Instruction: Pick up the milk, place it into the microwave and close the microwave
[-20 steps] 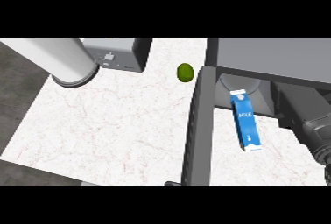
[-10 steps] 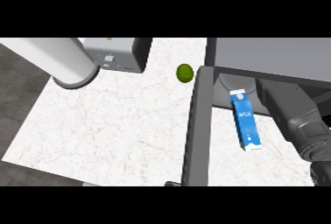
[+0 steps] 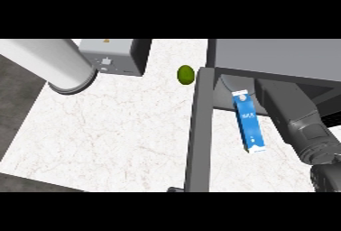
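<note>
The milk (image 3: 249,125) is a blue carton with a white cap. It lies on its side just right of the microwave's open door (image 3: 198,135), cap end pointing into the dark opening of the microwave (image 3: 279,56). My right forearm (image 3: 285,107) comes in from the lower right and lies stretched out beside the carton's right side. Its hand and fingers are out of sight in the opening, and they are not curled round the carton. A pale cylinder stands on the counter at the upper left; my left arm is out of view.
A green round fruit (image 3: 186,74) lies on the white marble counter (image 3: 106,131) just left of the door's far end. A grey box-shaped appliance (image 3: 114,56) stands at the back left. The counter's left edge drops off to dark floor.
My right arm has moved left, closer to the carton. The milk and the pale cylinder have stayed put.
</note>
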